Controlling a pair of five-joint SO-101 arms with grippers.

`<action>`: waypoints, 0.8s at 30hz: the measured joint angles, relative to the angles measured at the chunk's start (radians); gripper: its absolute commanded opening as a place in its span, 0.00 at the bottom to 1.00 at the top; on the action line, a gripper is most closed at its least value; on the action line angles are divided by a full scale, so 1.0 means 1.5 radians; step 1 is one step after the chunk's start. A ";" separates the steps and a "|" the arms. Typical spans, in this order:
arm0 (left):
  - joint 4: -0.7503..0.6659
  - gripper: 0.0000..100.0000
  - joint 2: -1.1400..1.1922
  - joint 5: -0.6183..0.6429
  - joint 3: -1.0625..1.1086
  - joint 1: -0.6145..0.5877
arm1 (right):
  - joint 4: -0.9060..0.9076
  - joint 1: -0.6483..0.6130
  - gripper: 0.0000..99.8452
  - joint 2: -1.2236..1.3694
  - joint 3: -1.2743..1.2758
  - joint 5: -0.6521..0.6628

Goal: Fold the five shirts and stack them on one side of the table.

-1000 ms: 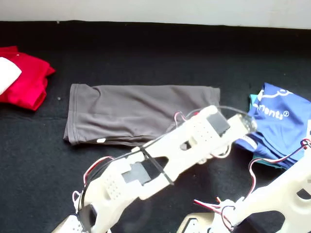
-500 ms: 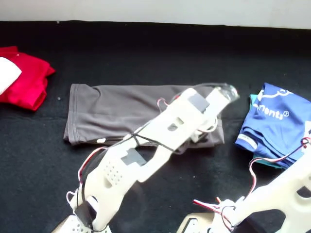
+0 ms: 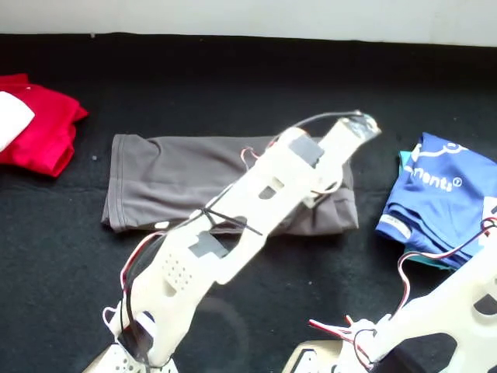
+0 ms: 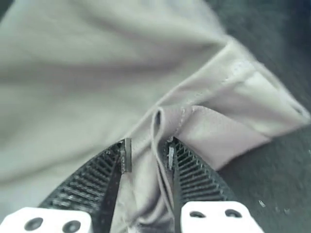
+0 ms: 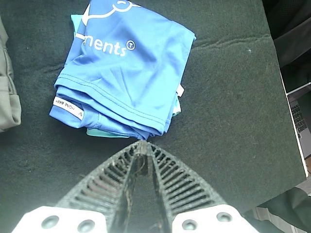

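A grey shirt (image 3: 178, 180), folded into a long strip, lies across the middle of the black table (image 3: 233, 70). My left arm stretches over its right end, with the left gripper (image 3: 353, 129) at the near right corner. In the left wrist view that gripper (image 4: 148, 153) is part open around a raised fold of the grey shirt (image 4: 97, 73). A folded blue shirt (image 3: 446, 194) rests on a teal one at the right. My right gripper (image 5: 141, 143) is shut on nothing, just short of the near edge of the blue shirt (image 5: 126, 73).
A red shirt (image 3: 46, 128) with a white one (image 3: 11, 116) on it sits at the far left. The right arm (image 3: 443, 315) fills the near right corner. The table's right edge (image 5: 282, 87) runs close to the blue pile.
My left arm swung from beside the blue pile toward the back, onto the grey shirt's right end. That end has shifted and bunched. The right arm stayed put.
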 measured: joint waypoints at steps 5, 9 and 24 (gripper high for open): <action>0.020 0.14 0.008 -0.001 -0.068 -0.045 | 0.000 0.000 0.01 0.000 0.000 0.000; 0.147 0.14 0.008 -0.001 -0.192 -0.047 | 0.000 0.000 0.01 0.000 0.000 0.000; 0.342 0.10 -0.128 0.018 -0.132 0.113 | 0.000 0.000 0.01 0.000 0.000 0.000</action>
